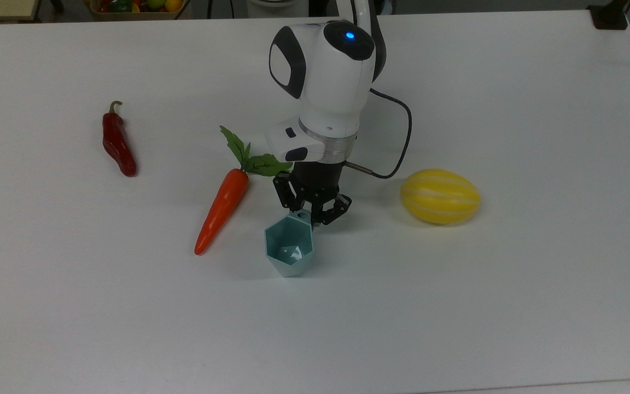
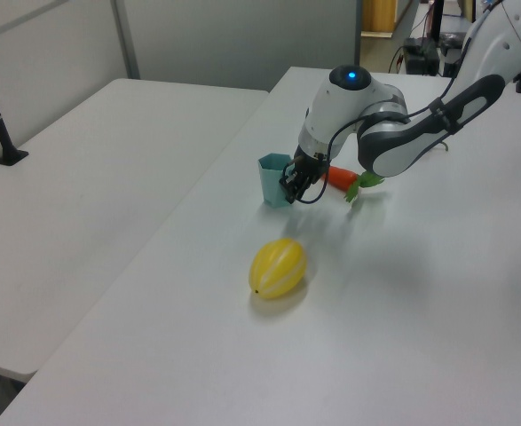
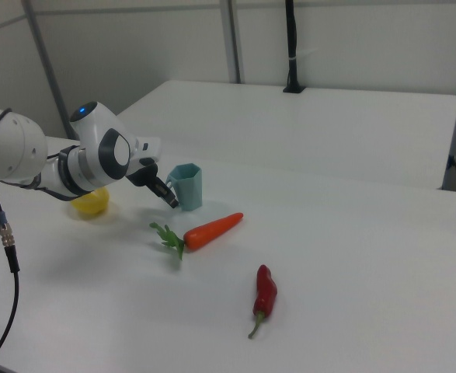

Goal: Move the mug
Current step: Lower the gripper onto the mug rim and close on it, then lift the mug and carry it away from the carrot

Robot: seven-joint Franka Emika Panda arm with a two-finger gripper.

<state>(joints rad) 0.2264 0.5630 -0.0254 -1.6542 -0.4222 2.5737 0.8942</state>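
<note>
Tool: tool (image 1: 310, 214) slants down from the arm's wrist, its tips low at the mug's handle tab; its fingers look drawn in on that tab, so I judge it to be gripping the mug by the handle, the one narrow part they can span.
Chili: red chili (image 1: 118, 145) lies flat at the top view's left, well apart from everything else and out of the arm's way.
Carrot: carrot (image 1: 223, 209) lies flat just beside the mug on the top view's left, its green leaves (image 1: 249, 156) reaching under the wrist; being close, it probably limits how far the mug can go that way.
Mug: mug (image 1: 289, 248) stands upright on the white counter (image 1: 457, 306), mouth up, between carrot and melon; the handle tab faces the arm, which would explain the approach from that side. In the left view the mug (image 2: 275, 180) stands upright with the tool (image 2: 291, 185) against its side; in the right view the tool (image 3: 166, 194) meets the mug (image 3: 186, 186) on the right view's left.
Melon: yellow striped melon (image 1: 440, 196) rests on its side at the top view's right, apart from the tool.
Risk: a grip on so small a tab may let the light mug swing or tip when lifted.
</note>
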